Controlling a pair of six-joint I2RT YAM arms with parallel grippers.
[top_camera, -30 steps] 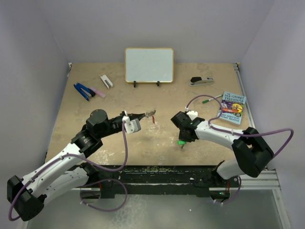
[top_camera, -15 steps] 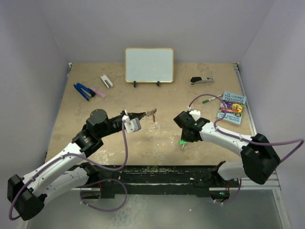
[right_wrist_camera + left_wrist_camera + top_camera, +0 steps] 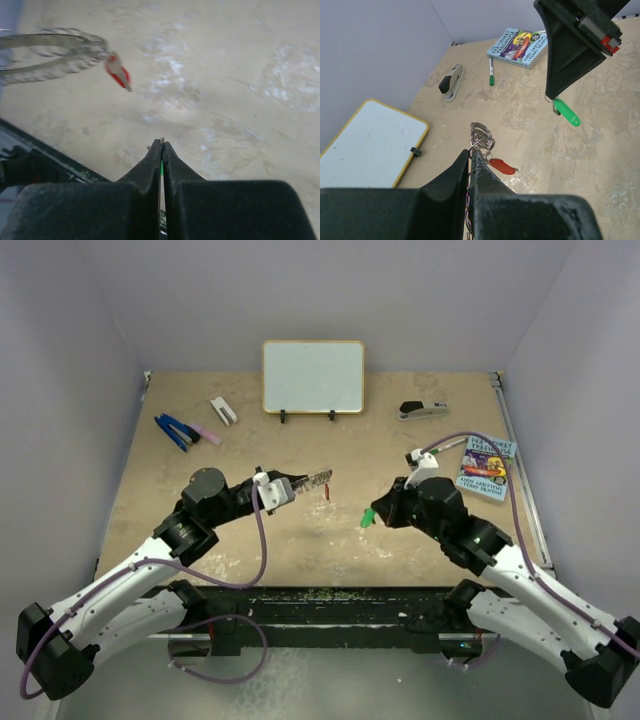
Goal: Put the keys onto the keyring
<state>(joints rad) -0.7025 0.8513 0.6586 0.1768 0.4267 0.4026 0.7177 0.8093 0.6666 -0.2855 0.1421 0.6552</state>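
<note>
My left gripper (image 3: 300,481) is shut on the silver keyring (image 3: 316,478) and holds it above the table's middle, pointing right. The red key (image 3: 325,490) hangs from the ring's far end. The left wrist view shows the keyring (image 3: 481,136) edge-on past my closed fingertips, with the red key (image 3: 501,166) dangling beside it. My right gripper (image 3: 380,512) is shut on the green key (image 3: 368,517), lifted off the table right of the ring. In the left wrist view the green key (image 3: 566,112) hangs below it. The right wrist view shows only a green sliver between the closed jaws, with the keyring (image 3: 55,55) upper left.
A whiteboard (image 3: 312,377) stands at the back centre. A stapler (image 3: 423,410), a green-capped pen (image 3: 440,450) and a book (image 3: 487,466) lie at the back right. A blue-handled tool (image 3: 175,430) and a white clip (image 3: 223,411) lie at the back left.
My right gripper closed on the green key at the table, lifted it and swung it a little left toward the ring. The left gripper and keyring stayed put.
</note>
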